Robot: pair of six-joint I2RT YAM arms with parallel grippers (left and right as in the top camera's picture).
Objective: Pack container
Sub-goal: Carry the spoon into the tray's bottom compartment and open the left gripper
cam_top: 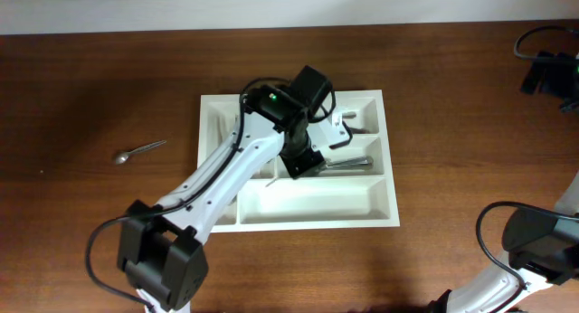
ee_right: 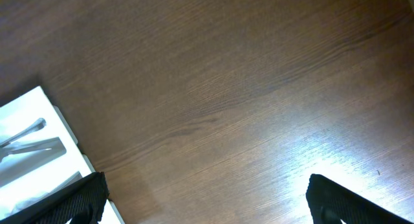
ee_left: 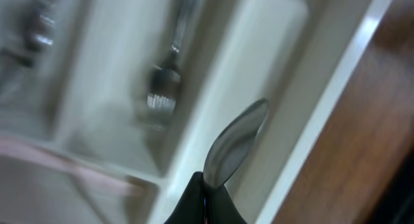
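White divided container, cutlery inside

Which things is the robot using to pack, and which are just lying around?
For the job: container; held spoon in the left gripper; cutlery already inside; loose spoon on the table, probably next.
Just lying about: nothing; open right gripper, doing nothing.

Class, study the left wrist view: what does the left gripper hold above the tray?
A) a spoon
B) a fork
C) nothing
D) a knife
A: the rounded bowl of a spoon sticks out from the shut left gripper, over the white container.
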